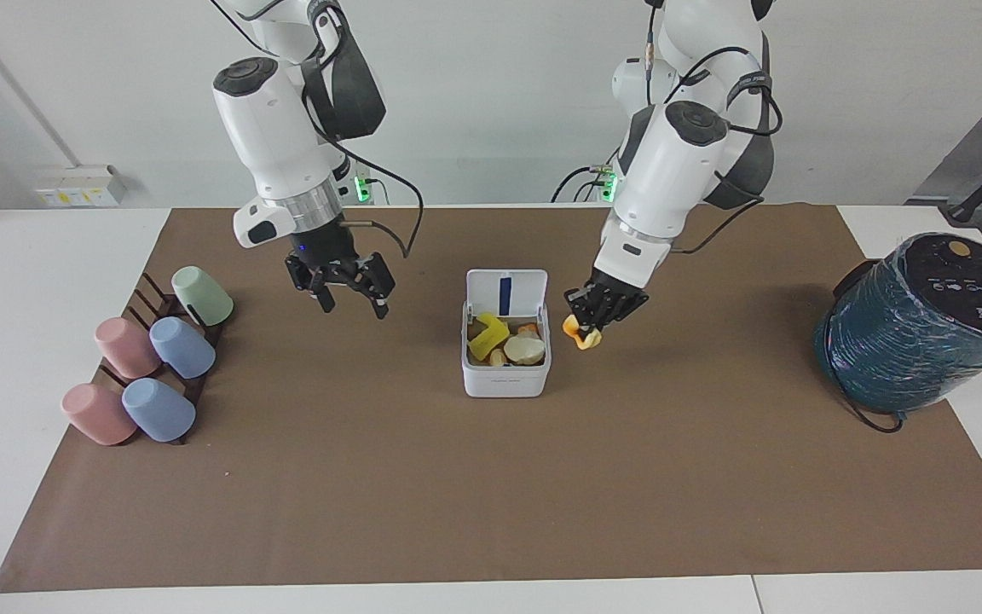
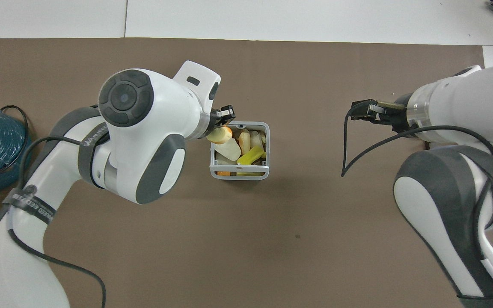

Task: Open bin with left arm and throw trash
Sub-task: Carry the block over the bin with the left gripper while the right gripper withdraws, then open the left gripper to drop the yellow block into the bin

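Your left gripper [image 1: 586, 326] has its fingers pinched on the soft, light foam chunk [image 1: 582, 333] beside the open bin [image 1: 505, 375]; right gripper [image 1: 346, 290] is spread, empty.

5 pastel cups [image 1: 154, 358] on a rack; a teal wrapped cylinder [image 1: 926, 324] stands apart.

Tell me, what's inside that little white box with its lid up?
The bin holds scraps: a yellow sponge piece, a cream lump and orange bits. Whatever lies beneath them is covered.

Our left gripper [image 1: 595, 317] hangs well above the table with its fingers pinched tight together. Our right gripper [image 1: 352, 292] hangs up in the air, its fingers spread wide.
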Robot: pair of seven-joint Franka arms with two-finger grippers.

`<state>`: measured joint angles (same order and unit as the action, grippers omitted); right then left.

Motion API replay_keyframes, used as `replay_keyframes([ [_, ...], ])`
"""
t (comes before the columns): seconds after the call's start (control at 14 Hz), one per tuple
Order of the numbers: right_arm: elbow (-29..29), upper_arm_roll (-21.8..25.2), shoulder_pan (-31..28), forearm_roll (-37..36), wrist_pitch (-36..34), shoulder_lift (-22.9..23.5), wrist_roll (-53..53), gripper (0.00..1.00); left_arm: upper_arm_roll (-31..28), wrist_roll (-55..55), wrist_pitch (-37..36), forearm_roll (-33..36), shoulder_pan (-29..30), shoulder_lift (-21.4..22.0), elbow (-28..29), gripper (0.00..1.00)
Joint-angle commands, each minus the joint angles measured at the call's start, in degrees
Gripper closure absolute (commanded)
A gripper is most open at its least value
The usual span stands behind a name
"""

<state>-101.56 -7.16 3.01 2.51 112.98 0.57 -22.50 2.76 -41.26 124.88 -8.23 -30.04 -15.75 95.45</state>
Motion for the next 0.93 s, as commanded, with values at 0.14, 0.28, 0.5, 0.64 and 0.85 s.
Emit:
replay_keyframes([
  [0.14,6.27,-0.67,-5.64,-1.11,-11.0,-0.92,9.13,0.0,-0.92,-1.19,3.52,-0.83,-3.53,-1.39,4.29,1.0],
  [0.28,7.51,-0.49,-6.79,-1.11,-13.12,-1.09,10.9,0.0,-1.0,-1.19,5.72,-0.83,-4.59,-1.56,6.67,1.0],
  [0.5,7.87,2.39,-5.58,-1.46,-14.45,-1.97,14.58,0.0,-1.0,-1.28,5.9,-0.83,-4.68,-2.35,6.59,0.94],
  [0.64,7.95,11.06,0.91,-1.46,-15.15,-2.15,14.94,0.0,-1.0,-1.28,5.29,-0.83,-4.59,-2.35,5.72,0.64],
  [0.85,10.76,12.69,-0.37,-0.85,-18.83,-1.45,17.58,0.0,-1.0,-2.16,4.59,-0.83,-3.98,-2.09,4.22,0.33],
])
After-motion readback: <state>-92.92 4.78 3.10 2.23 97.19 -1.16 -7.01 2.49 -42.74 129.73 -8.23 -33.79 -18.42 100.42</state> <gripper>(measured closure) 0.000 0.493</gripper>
